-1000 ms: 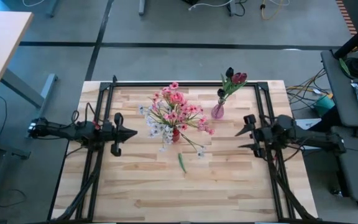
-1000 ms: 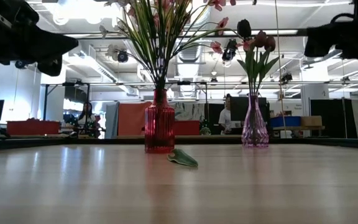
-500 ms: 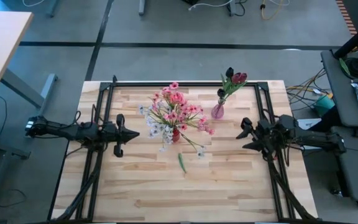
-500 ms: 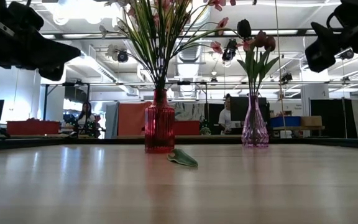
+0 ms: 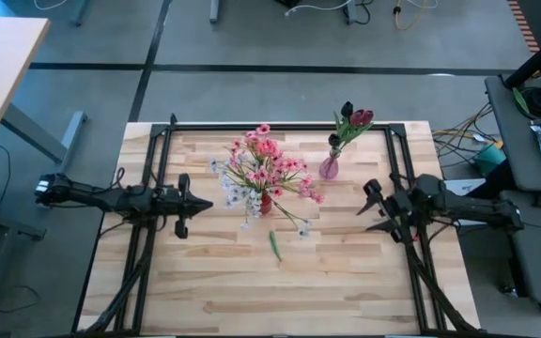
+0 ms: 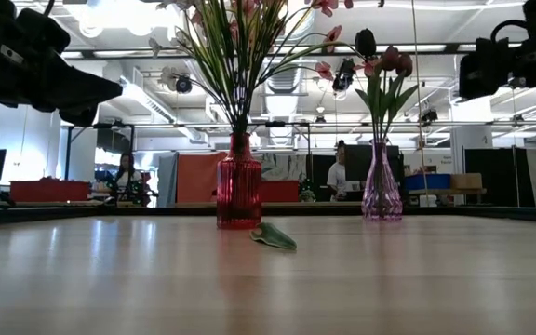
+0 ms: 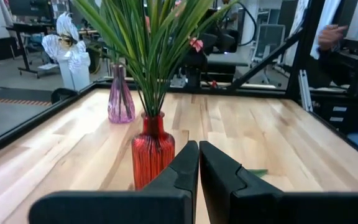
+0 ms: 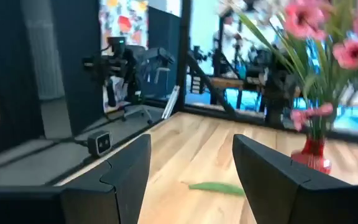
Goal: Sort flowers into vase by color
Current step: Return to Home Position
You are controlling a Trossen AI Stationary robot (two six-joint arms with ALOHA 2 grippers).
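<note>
Against the frames of a second ago, little has been altered on the table point(image 5: 346, 282). The red vase point(image 5: 265, 204), the violet vase point(image 5: 329, 168) and the loose green leaf point(image 5: 274, 245) are found in the same places. The change lies in the arms. The left arm has apparently been lowered slightly, though so small a shift is hard to judge from above. The right gripper point(image 5: 368, 206) has been turned a little at the wrist. In the low view its dark outline at the upper right is shaped differently from half a second ago.

The left gripper point(image 5: 201, 201) is held above the table to the left of the red vase and pointed at it, the arm stretched out level from the left edge. Its fingers point(image 7: 182, 168) are pressed together with only a thin slit between them, and nothing is gripped. The right gripper is held above the right part of the table, nearer than the violet vase, and is pointed left, the arm extended from the right edge. Its fingers point(image 8: 129, 168) are spread wide apart, and nothing is held between them.

The pink flowers point(image 5: 269, 155) and white flowers point(image 5: 238, 195) are stood together in the red vase near the table's middle. The dark tulips point(image 5: 353, 118) are stood in the violet vase, to the right and farther back, close to the far edge. The leaf is laid flat on the near side of the red vase, apart from it.
</note>
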